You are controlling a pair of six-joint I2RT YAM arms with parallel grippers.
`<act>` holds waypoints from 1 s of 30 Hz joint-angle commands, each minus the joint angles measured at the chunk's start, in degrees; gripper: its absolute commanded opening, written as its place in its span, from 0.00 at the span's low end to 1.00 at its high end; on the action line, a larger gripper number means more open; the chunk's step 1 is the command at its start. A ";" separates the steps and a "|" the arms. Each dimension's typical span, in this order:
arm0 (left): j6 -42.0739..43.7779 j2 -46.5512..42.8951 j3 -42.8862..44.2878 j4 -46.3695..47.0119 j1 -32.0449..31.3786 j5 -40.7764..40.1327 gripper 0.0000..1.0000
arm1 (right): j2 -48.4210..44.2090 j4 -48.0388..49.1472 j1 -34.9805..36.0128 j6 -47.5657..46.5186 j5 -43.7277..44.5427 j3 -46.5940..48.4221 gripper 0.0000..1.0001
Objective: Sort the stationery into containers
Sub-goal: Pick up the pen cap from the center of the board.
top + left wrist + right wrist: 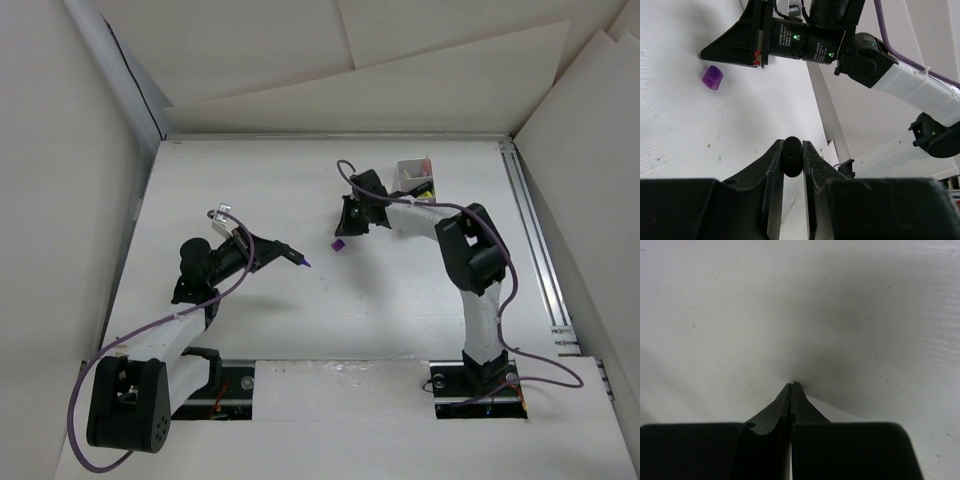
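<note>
Highlighter (791, 156) clamped in left fingers (772, 171), purple cap (712, 77) nearby.

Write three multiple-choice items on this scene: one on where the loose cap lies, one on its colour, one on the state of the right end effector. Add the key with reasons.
1. Where does the loose cap lie relative to the white box?
A. inside it
B. on the table, outside it, to its left
C. balanced on its rim

2. What colour is the cap?
A. yellow
B. green
C. purple

3. The right end effector is:
A. shut on nothing
B. wide open
C. shut on the cap

Key:
1 B, the top view shows it on bare table apart from the box.
2 C, it is purple in the top and left wrist views.
3 A, its wrist view shows the fingers pressed together with nothing between.
</note>
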 commanded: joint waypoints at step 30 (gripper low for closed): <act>1.55 -0.98 1.48 1.55 0.17 0.89 0.00 | -22.62 2.58 6.07 -4.67 10.62 -17.62 0.55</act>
